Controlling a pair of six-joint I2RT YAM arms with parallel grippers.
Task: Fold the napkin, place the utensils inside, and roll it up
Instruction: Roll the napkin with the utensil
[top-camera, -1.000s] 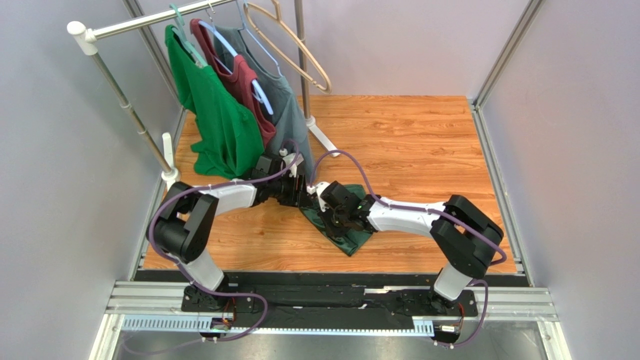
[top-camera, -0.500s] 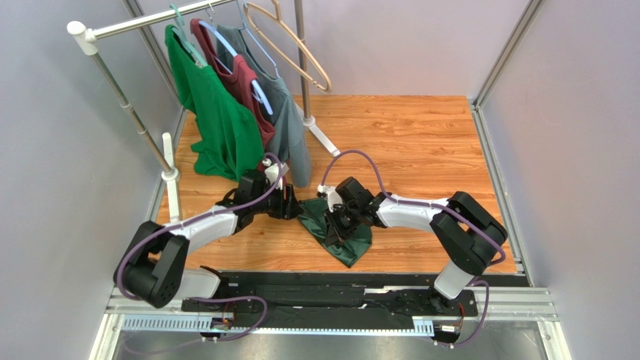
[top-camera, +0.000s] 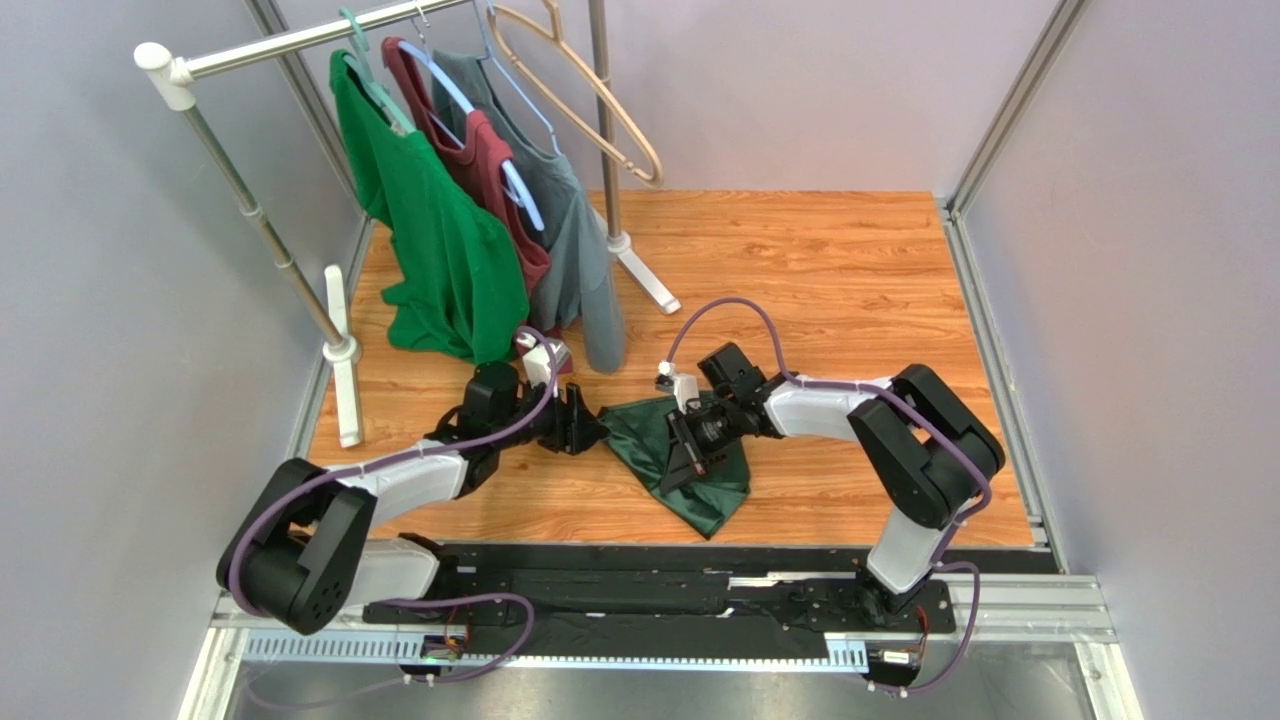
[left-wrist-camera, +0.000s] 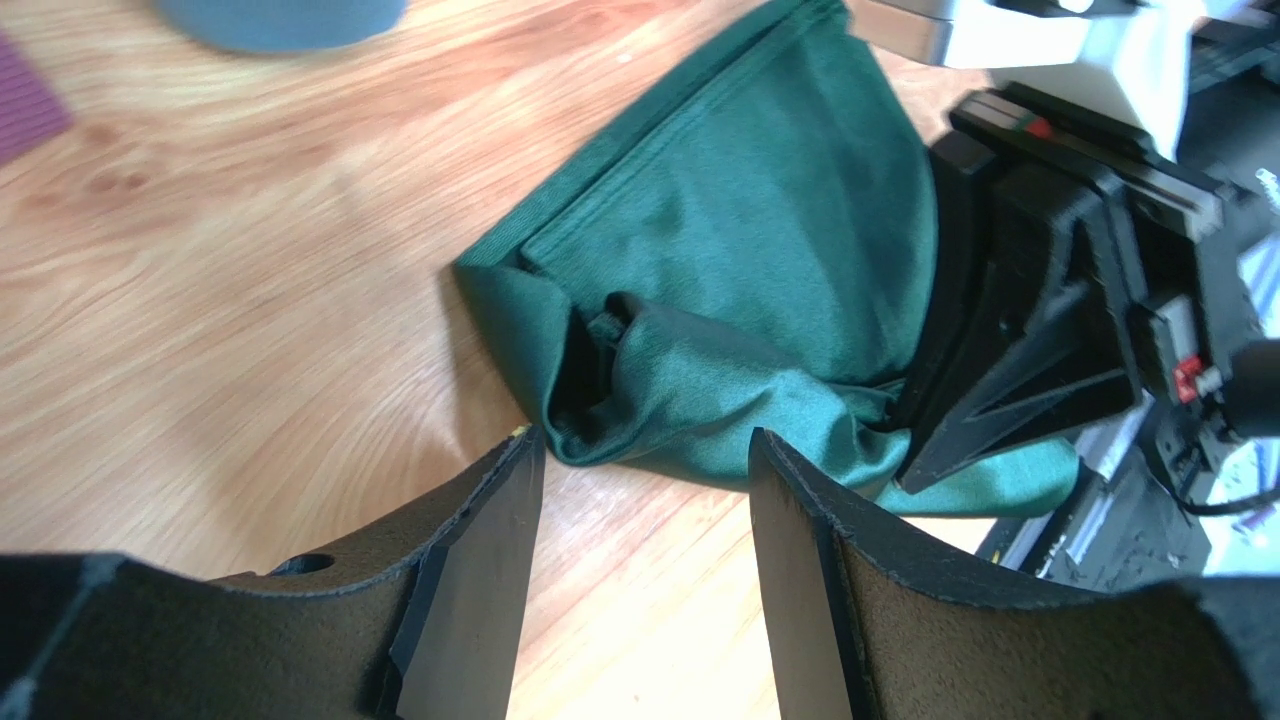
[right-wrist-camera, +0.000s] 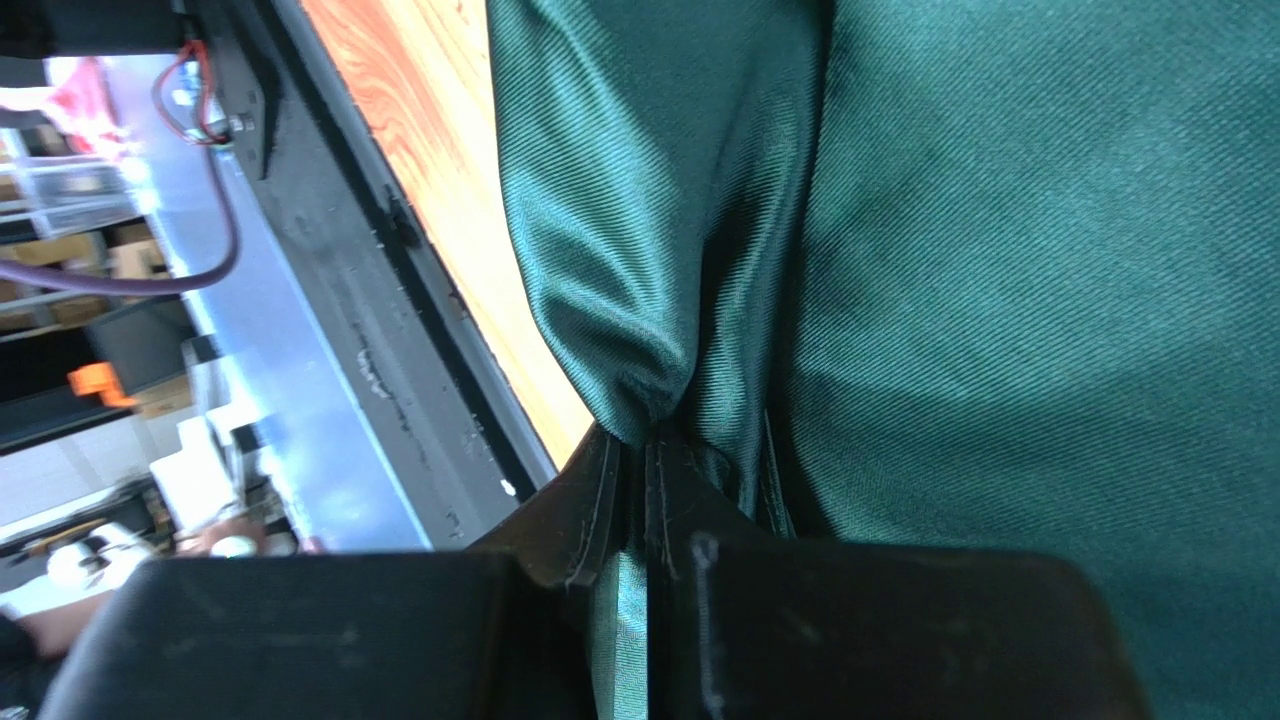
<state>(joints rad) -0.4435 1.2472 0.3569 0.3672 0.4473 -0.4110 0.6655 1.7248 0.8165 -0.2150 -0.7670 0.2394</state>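
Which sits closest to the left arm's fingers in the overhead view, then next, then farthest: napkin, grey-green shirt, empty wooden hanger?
1. Napkin, on the table right beside the left fingers.
2. Grey-green shirt, hanging just behind them.
3. Wooden hanger, up on the rail, far back.

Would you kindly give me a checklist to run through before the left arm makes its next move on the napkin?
1. Right gripper shut on napkin: ok.
2. Left gripper open, holding nothing: ok.
3. Napkin's bunched end in line with the left gripper's gap: ok.
4. Napkin folded neatly: not ok, it is bunched and creased.
5. Fork located: cannot tell, none shows in any view.
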